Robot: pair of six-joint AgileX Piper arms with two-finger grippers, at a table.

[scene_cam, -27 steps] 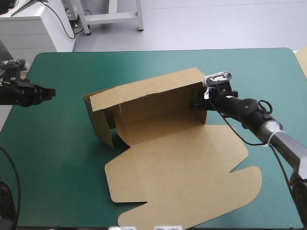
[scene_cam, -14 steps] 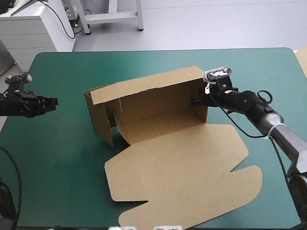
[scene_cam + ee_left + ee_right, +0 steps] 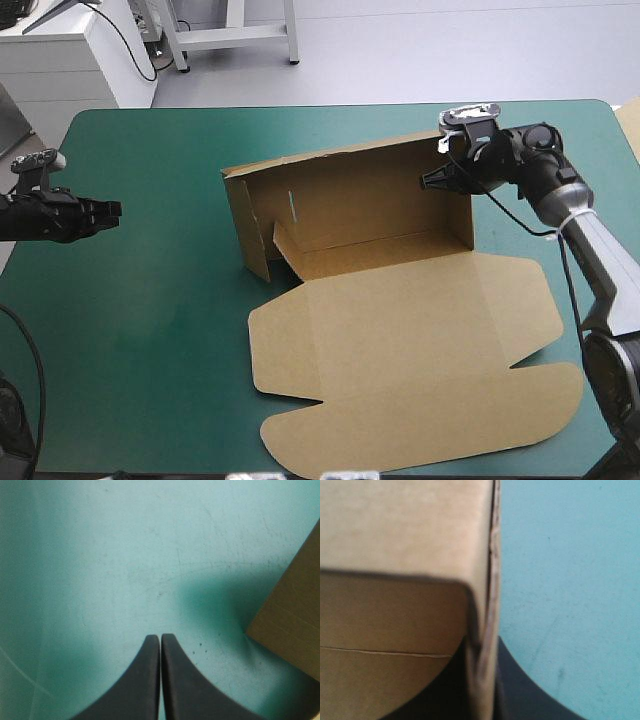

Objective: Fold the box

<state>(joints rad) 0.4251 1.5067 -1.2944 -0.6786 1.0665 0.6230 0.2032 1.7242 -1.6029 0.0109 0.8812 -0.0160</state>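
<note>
The brown box [image 3: 400,330] lies mid-table, its back wall [image 3: 350,195] and left end wall raised and its wide lid flat toward the near edge. My right gripper [image 3: 428,181] is at the box's far right corner, shut on the upright right end wall. In the right wrist view the board's edge [image 3: 487,580] stands between the black fingers [image 3: 520,680]. My left gripper [image 3: 112,208] hovers shut over bare teal-green cover, well left of the box. The left wrist view shows its fingertips [image 3: 160,637] meeting, with a box corner [image 3: 295,625] ahead and to one side.
A strip of pale brown board [image 3: 632,125] shows at the table's far right edge. Open teal-green cover [image 3: 130,330] lies left of and in front of the box's left end.
The box has slid right and away and turned, carried by my right gripper, which moved toward the far right corner. The left gripper has barely moved.
</note>
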